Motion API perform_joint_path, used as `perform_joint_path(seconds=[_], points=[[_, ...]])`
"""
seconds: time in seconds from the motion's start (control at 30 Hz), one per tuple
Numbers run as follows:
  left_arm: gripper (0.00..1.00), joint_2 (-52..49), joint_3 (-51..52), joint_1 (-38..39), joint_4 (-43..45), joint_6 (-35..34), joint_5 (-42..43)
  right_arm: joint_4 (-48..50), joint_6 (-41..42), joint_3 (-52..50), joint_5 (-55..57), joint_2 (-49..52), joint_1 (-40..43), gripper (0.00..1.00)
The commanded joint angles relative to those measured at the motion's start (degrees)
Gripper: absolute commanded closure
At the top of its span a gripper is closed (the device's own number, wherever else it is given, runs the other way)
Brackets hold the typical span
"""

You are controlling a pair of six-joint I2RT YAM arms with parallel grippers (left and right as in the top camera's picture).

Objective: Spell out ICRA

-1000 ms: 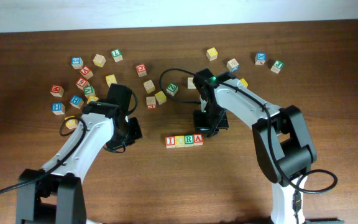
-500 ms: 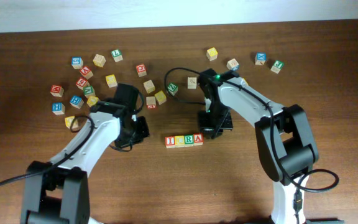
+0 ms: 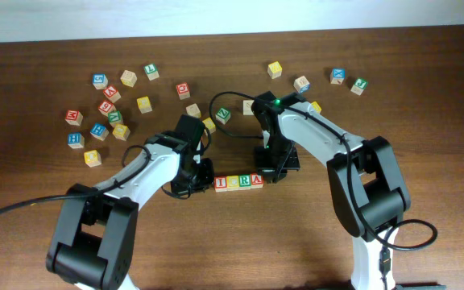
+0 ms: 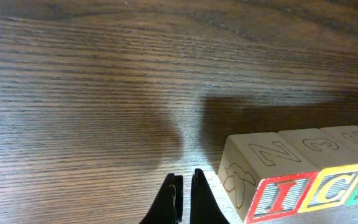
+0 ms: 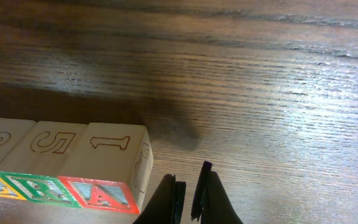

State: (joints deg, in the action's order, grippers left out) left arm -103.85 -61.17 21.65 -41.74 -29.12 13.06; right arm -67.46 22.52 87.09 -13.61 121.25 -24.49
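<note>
Overhead, the ICRA row (image 3: 238, 182) lies on the brown counter (image 3: 240, 242), four cubes touching side by side and reading I, C, R, A. The left arm (image 3: 155, 157) sets the left jaws just beside the row's I end, and the right arm (image 3: 312, 133) sets the right jaws just beside its A end. Loose cubes (image 3: 106, 107) lie scattered well beyond the row's far side. Left wrist: the red-printed I cube (image 4: 260, 177), with the yellow C cube (image 4: 328, 168) touching it, ends the row just right of the black fingertips (image 4: 201, 198). The left jaws are pinched nearly together on nothing, and contact with the cube cannot be told. Right wrist: the red A cube (image 5: 114, 168) touches the green R cube (image 5: 48, 158), and the row ends just left of the fingertips (image 5: 215, 196). The right jaws are likewise clenched, gripping nothing.
</note>
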Motion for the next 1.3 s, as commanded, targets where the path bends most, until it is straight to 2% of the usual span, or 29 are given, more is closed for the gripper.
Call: perform_joint_path(seconds=[0.0,0.37,1.27], points=[[1.00,-0.57,0.37,0.02,0.35,0.96,2.43,-0.02,0.48,-0.44,0.00,0.42,-0.26,0.96],[1.00,-0.57,0.39,0.00,1.22,0.94,5.29,0.42,0.46,-0.44,-1.27,0.42,-0.26,0.96],[1.00,-0.57,0.37,0.00,1.20,0.96,5.46,1.73,0.46,-0.44,-3.80,0.42,-0.31,0.96]])
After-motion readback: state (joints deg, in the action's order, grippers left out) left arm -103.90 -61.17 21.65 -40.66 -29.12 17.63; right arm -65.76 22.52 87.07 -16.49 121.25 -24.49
